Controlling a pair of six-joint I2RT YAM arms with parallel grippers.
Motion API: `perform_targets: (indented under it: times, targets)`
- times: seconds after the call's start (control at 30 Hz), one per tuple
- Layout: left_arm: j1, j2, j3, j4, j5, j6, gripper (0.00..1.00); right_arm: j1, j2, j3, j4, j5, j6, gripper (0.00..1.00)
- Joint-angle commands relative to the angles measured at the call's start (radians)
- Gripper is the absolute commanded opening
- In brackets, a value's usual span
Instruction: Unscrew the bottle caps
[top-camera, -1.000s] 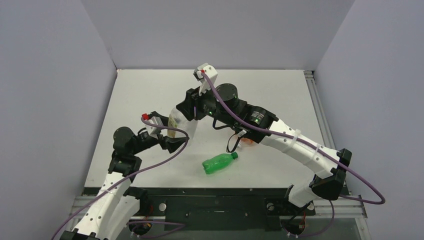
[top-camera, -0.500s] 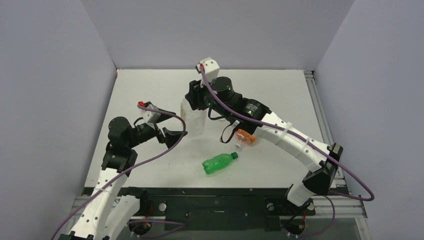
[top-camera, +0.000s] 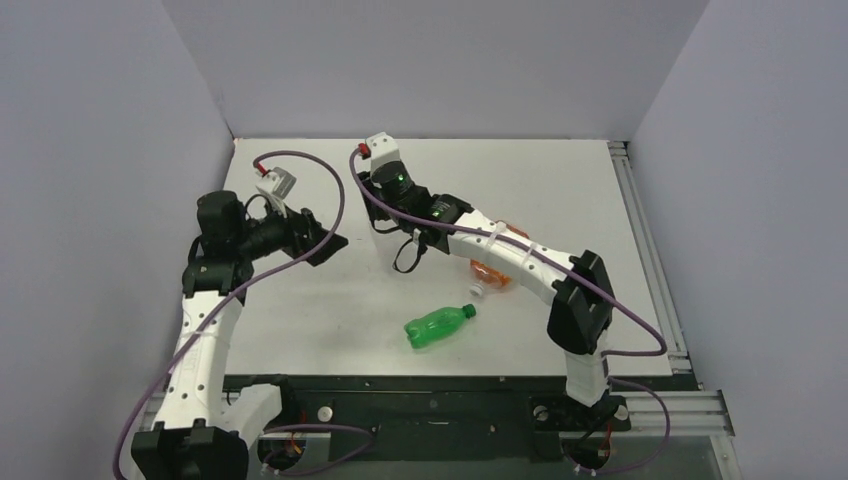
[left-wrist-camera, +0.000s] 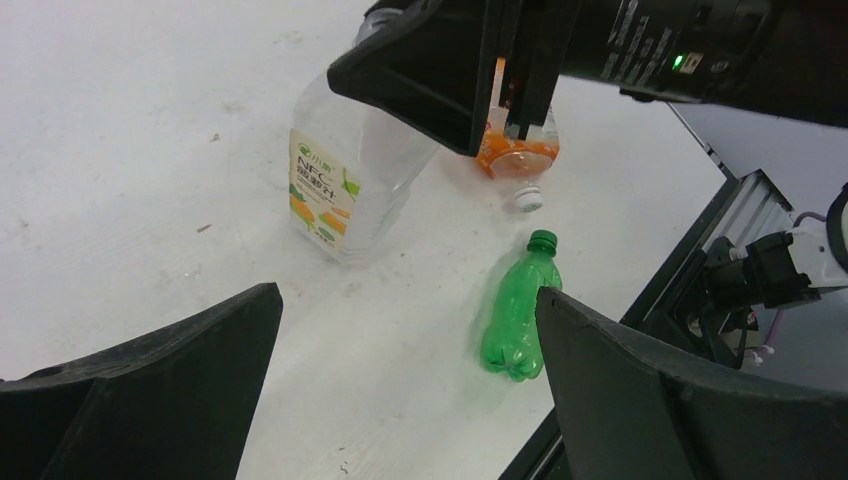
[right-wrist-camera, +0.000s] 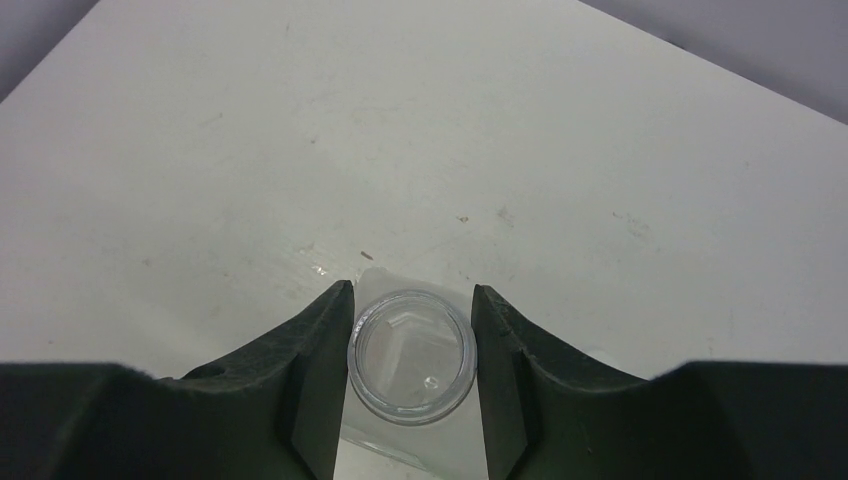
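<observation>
Green cap (left-wrist-camera: 543, 239): right of centre, on lying green bottle (left-wrist-camera: 512, 325); tiny, hard, likely slippery; grip its rim.
Clear bottle (left-wrist-camera: 335, 195): upright, centre; thin, crushable.
Right gripper (right-wrist-camera: 411, 292): pinching its neck.
Left gripper (left-wrist-camera: 400, 300): spread, empty.

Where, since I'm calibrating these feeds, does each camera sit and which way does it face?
Top external: above and behind the left arm and right arm, looking down at the table; both show.
Left wrist: on the left arm, looking across the table at the right arm; open left gripper frames the bottom.
Right wrist: looking at a slant across the table, over the clear bottle; right gripper closed on its top.
Shared: both wrist views show the clear bottle.
</observation>
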Motion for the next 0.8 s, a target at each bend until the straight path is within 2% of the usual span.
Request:
perform_targets:
  times: [0.0,0.27,0.33,0.53,0.57,0.77]
  targets:
    - [0.008,0.072,0.139,-0.171,-0.061,0.063,0.96,-0.001,0.023,0.059,0.086,0.100,-0.009,0.00]
    - [0.008,0.124,0.251,-0.302,-0.149,0.091,0.96,-0.014,0.002,-0.055,0.131,0.122,0.076,0.00]
    - [0.008,0.122,0.255,-0.330,-0.161,0.101,0.97,-0.015,-0.005,-0.079,0.135,0.116,0.086,0.04]
    - [0.008,0.130,0.300,-0.417,-0.202,0.159,0.96,-0.020,-0.006,-0.119,0.118,0.085,0.117,0.27]
    - [0.008,0.131,0.307,-0.428,-0.205,0.164,0.96,-0.019,-0.010,-0.126,0.119,0.086,0.121,0.29]
    - [0.006,0.103,0.305,-0.428,-0.199,0.170,0.97,-0.024,-0.080,-0.191,0.127,0.107,0.154,0.53]
